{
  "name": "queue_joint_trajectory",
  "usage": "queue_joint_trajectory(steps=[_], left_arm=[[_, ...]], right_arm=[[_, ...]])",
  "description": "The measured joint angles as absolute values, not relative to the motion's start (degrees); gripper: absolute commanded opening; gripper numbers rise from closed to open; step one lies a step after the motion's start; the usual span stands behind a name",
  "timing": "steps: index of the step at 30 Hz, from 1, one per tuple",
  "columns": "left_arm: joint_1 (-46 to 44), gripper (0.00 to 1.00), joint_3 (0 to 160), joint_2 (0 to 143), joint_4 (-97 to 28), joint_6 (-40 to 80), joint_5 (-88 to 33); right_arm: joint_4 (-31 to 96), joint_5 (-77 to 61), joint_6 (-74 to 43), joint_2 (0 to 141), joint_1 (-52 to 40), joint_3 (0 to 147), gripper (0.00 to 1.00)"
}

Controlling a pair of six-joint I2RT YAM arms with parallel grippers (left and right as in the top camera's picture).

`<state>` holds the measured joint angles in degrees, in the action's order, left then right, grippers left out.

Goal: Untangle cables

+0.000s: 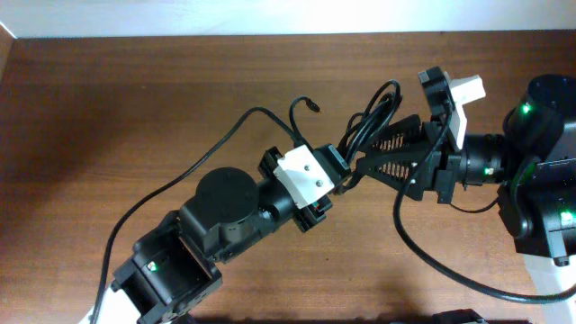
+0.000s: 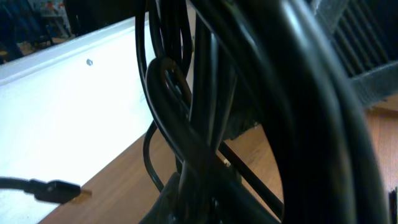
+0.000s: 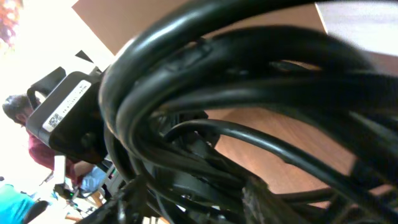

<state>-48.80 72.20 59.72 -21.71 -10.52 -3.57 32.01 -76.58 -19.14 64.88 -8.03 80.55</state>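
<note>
The cables are a knotted black bundle held up between both arms at mid-table. My left gripper comes in from the lower left and is shut on the bundle's lower end. My right gripper reaches in from the right, its ribbed fingers on either side of the same bundle. One strand trails left and down toward the table's front, and a curled end sticks up. Up close, the cables fill the left wrist view, with a plug hanging in the air. The cables also crowd the right gripper.
The white wall runs along the table's far edge. The left arm's body covers the lower left, and the right arm's base stands at the right. That arm's own thick cable loops over the wood in front.
</note>
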Motion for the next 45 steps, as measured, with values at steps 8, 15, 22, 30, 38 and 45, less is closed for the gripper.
queue_joint_trajectory(steps=[8,15,22,30,38,45], left_arm=[[-48.8,0.0,72.2,62.9,-19.1,-10.6,-3.4],[-48.8,0.0,72.2,62.9,-18.5,-11.0,2.0],[-48.8,0.0,72.2,62.9,-18.5,-11.0,2.4],[-48.7,0.0,72.2,62.9,-18.5,-11.0,-2.4],[-48.6,0.0,72.2,64.9,-17.0,-11.0,-4.4],[-48.5,0.0,72.2,66.0,-15.2,-10.9,-6.3]], right_arm=[[32.1,-77.5,-18.9,64.8,-8.0,80.6,0.52],[32.1,-78.8,-18.9,64.8,-8.0,80.6,0.52],[32.1,-79.1,-18.9,64.8,-8.0,80.6,0.52],[31.7,-79.2,-18.8,64.8,-8.0,80.6,0.52],[31.2,-81.4,-18.9,64.7,-8.1,80.6,0.52],[30.9,-82.9,-18.7,64.7,-8.1,80.6,0.21]])
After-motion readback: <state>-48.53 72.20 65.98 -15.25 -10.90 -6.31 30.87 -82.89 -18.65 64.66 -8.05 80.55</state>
